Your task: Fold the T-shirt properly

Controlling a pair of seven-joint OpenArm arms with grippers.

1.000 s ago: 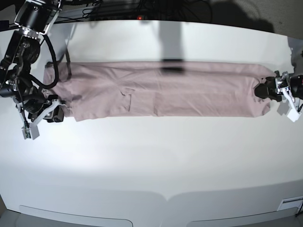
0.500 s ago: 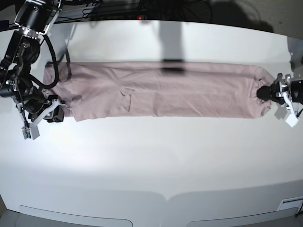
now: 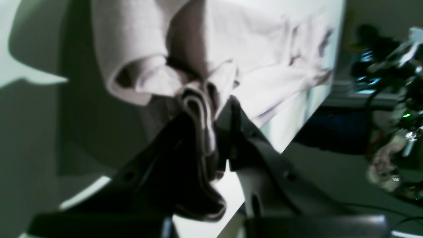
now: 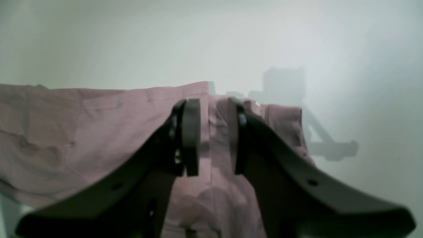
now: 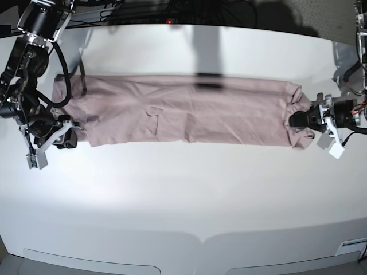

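Observation:
The T-shirt (image 5: 183, 109) lies as a long dusty-pink strip across the far half of the white table (image 5: 183, 200). My left gripper (image 5: 298, 120) is at the strip's right end in the base view, shut on a bunched fold of it. The left wrist view shows that fold of the T-shirt (image 3: 231, 49) pinched between the dark fingers of the left gripper (image 3: 211, 109). My right gripper (image 5: 70, 136) sits at the strip's left lower corner. In the right wrist view the right gripper (image 4: 214, 132) has its jaws a little apart, and the flat T-shirt (image 4: 82, 132) shows through the gap.
Cables and dark equipment (image 5: 172, 8) line the table's far edge. In the left wrist view the table edge (image 3: 297, 132) drops off close beside the held end. Bare table surface fills the near half of the base view.
My left gripper shut on the shirt's right end and drew it toward the middle, so that end is now bunched and the strip shorter. The right arm has not moved.

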